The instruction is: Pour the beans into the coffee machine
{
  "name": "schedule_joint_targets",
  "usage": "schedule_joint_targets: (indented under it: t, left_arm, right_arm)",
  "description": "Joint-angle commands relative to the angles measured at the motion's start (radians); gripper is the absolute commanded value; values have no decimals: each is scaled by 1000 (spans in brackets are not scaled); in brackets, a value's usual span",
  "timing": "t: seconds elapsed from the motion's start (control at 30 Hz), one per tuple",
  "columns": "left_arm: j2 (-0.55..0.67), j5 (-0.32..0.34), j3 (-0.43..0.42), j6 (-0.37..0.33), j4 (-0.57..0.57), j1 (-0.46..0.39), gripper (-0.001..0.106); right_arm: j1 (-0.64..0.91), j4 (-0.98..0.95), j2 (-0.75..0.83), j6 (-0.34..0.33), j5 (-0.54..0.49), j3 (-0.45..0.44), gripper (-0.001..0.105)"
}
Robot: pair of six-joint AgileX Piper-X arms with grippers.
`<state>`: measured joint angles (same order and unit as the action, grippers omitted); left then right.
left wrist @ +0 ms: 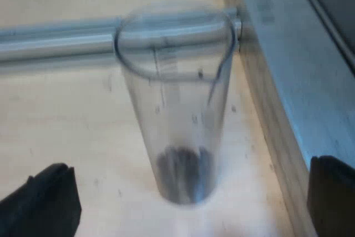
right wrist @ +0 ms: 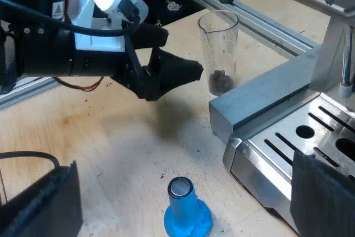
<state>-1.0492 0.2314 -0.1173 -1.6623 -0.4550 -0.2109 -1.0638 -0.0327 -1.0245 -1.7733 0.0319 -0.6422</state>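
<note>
Left gripper (left wrist: 191, 162): fingers spread, empty. Clear upright measuring glass (left wrist: 176, 104) at its 12 o'clock on pale wooden table (left wrist: 66, 115), untouched; dark clump at bottom, probably beans (left wrist: 183, 170). Right gripper (right wrist: 183, 162): released, blue tamper (right wrist: 186, 209) at 12 o'clock. Silver espresso machine (right wrist: 288, 131) beside glass.

The measuring glass (right wrist: 219, 48) stands upright on the tabletop (right wrist: 111, 154), just beside the espresso machine (right wrist: 266, 148). Coffee beans (left wrist: 183, 171) lie in the bottom of the glass. Seen from the left gripper (left wrist: 188, 198), a metal rail (left wrist: 55, 40) runs along the tabletop just beyond the glass. The left gripper's fingers (left wrist: 47, 201) are spread to either side of the glass, apart from its wall, with the machine's side close by one finger. The tamper (right wrist: 186, 212) stands on the tabletop near the machine's drip tray (right wrist: 310, 131), well apart from the glass. It sits under the right gripper (right wrist: 183, 201), between that gripper's spread fingers.
</note>
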Motion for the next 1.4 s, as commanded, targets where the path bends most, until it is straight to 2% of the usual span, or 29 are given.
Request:
schedule_joint_targets:
  t: [0.03, 0.2, 0.23, 0.47, 0.53, 1.07, 1.23, 1.3, 1.4]
  left_arm:
    - [-56, 12, -9, -4, -112, 1, 85]
    - [-132, 12, -22, -4, -135, 1, 85]
    - [-171, 12, -41, -4, -171, 1, 85]
    - [-229, 12, -80, -4, -201, 1, 85]
    - [-283, 19, -119, -4, -201, 1, 85]
    - [-391, 34, -221, 0, -202, 5, 85]
    - [-391, 34, -221, 0, -202, 5, 84]
    - [-391, 34, -221, 0, -202, 5, 79]
    - [-391, 34, -221, 0, -202, 5, 59]
  right_arm:
    - [-2, 6, 4, 0, -7, -3, 78]
    - [-2, 6, 4, 0, -7, -3, 78]
    - [-2, 6, 4, 0, -7, -3, 78]
    - [-2, 6, 4, 0, -7, -3, 78]
    - [-2, 6, 4, 0, -7, -3, 78]
    - [-2, 6, 4, 0, -7, -3, 78]
    - [-2, 6, 4, 0, -7, -3, 78]
    - [-2, 6, 4, 0, -7, -3, 78]
    - [-2, 6, 4, -3, -12, -3, 78]
